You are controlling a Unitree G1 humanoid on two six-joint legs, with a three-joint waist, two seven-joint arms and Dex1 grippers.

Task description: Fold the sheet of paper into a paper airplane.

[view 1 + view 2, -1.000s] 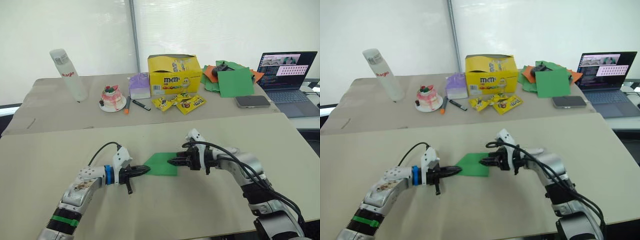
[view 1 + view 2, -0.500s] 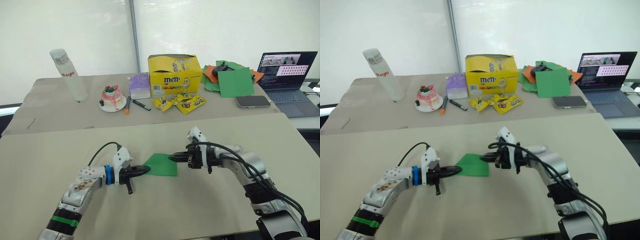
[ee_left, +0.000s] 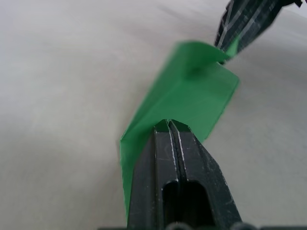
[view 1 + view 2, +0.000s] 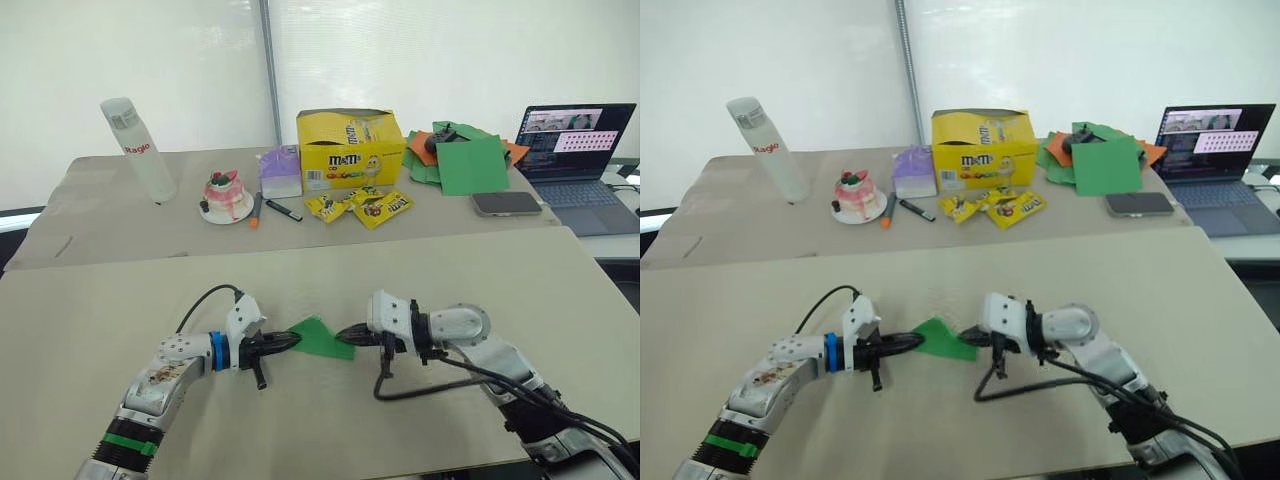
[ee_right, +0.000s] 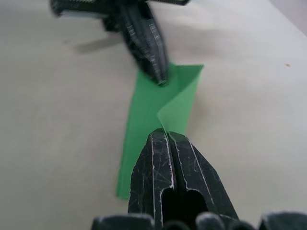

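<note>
The bright green sheet of paper point(image 4: 318, 337) lies low over the near table, bent into a partial fold with one flap curling up. My left gripper point(image 4: 290, 341) is shut on its left corner, and the left wrist view shows the pads point(image 3: 169, 125) pinching the paper's edge point(image 3: 192, 96). My right gripper point(image 4: 345, 334) is shut on the opposite edge, with the lifted flap point(image 5: 180, 98) rising from its closed fingertips point(image 5: 167, 136). The two grippers face each other across the paper, a short gap apart.
On the far table stand a white bottle point(image 4: 137, 149), a small cake point(image 4: 224, 194), a purple box point(image 4: 279, 171), a yellow M&M's box point(image 4: 349, 148) with candy packets point(image 4: 360, 205), a stack of green and orange papers point(image 4: 463, 158), a phone point(image 4: 505, 203) and a laptop point(image 4: 577, 150).
My right arm has rolled and risen slightly, carrying the paper's back right corner over toward me. The sheet went from flat to bent and narrower. The left gripper stayed put.
</note>
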